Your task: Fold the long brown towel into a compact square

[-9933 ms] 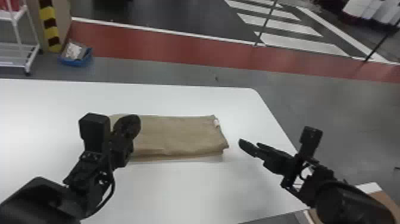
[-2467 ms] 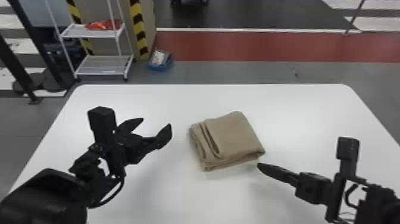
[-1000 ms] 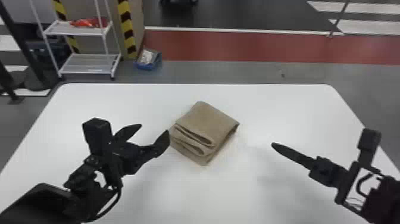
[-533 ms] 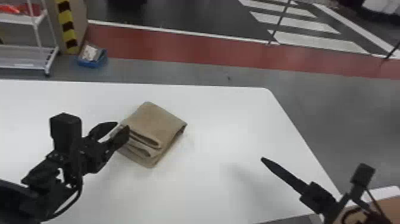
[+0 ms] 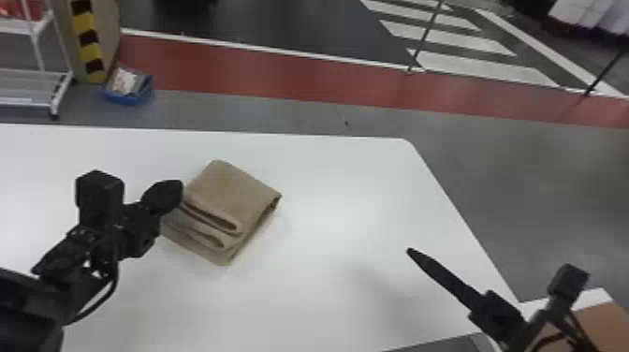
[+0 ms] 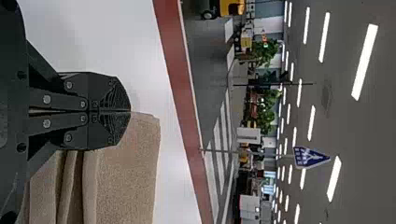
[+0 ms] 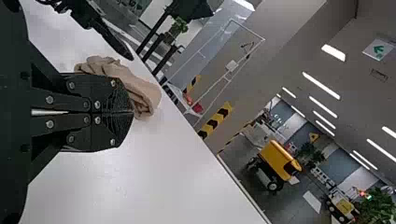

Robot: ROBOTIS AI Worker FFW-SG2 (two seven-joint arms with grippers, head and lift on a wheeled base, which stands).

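The brown towel (image 5: 229,192) lies folded in a thick, layered, roughly square bundle, set at an angle on the white table, its loose folds toward the near left. My left gripper (image 5: 177,193) is at the towel's left corner with its fingers together. In the left wrist view the shut left gripper (image 6: 130,112) overlaps an edge of the towel (image 6: 126,182); no cloth can be made out between its fingers. Well to the right of the towel is my right gripper (image 5: 412,253). The right wrist view has the right gripper (image 7: 132,112) shut, the towel (image 7: 140,91) beyond it.
The white table (image 5: 323,201) has its right edge past the right arm. A brown-topped surface (image 5: 603,327) adjoins at the lower right. On the floor behind are a blue bin (image 5: 128,91) and a white rack (image 5: 35,86).
Since the earliest frame the towel has gone from a long strip to a smaller, turned bundle. In the last half second my left gripper's fingers have closed. The head view has swung right.
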